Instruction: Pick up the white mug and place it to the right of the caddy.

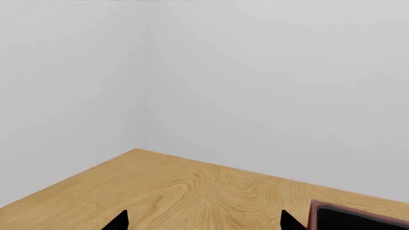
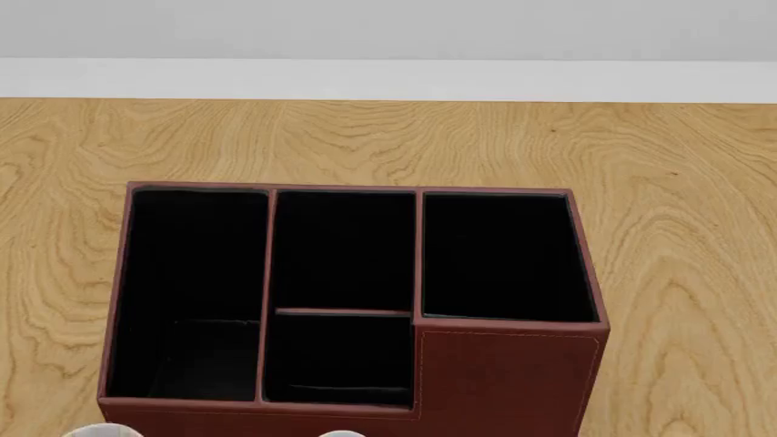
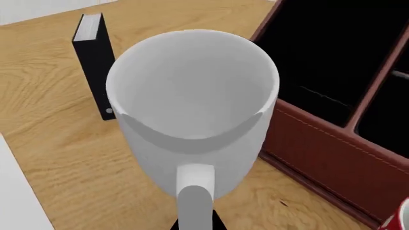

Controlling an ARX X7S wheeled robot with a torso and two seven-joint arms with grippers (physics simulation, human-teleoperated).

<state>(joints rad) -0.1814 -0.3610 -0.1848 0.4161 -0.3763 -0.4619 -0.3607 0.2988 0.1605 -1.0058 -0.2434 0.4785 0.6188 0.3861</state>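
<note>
- Left pincer [image 1: 203, 225]: only two dark finger tips show at the edge of the left wrist view, spread well apart with nothing between them, above bare worktop [image 1: 191, 191]; a corner of the caddy [image 1: 357, 218] lies just beside one tip.
- Right pincer: almost wholly hidden behind the white mug [image 3: 195, 110]; it is clenched on the mug's handle.
- White mug: fills the right wrist view, mouth open toward the camera and loop handle turned toward the camera. Its long axis looks roughly upright. Whether its base touches the worktop cannot be told.
- Surroundings in the right wrist view: the caddy's wall stands just beside the mug on one side; a black book [image 3: 96, 62] with white pages stands upright on its far side; a sliver of a red mug [image 3: 401, 218] shows at the picture's edge.
- Caddy [image 2: 504, 382], head view: rectangular, reddish-brown stitched leather look, black-lined compartments, one taller section at its near right corner.
- Worktop: light wood grain, meeting plain white walls.
</note>
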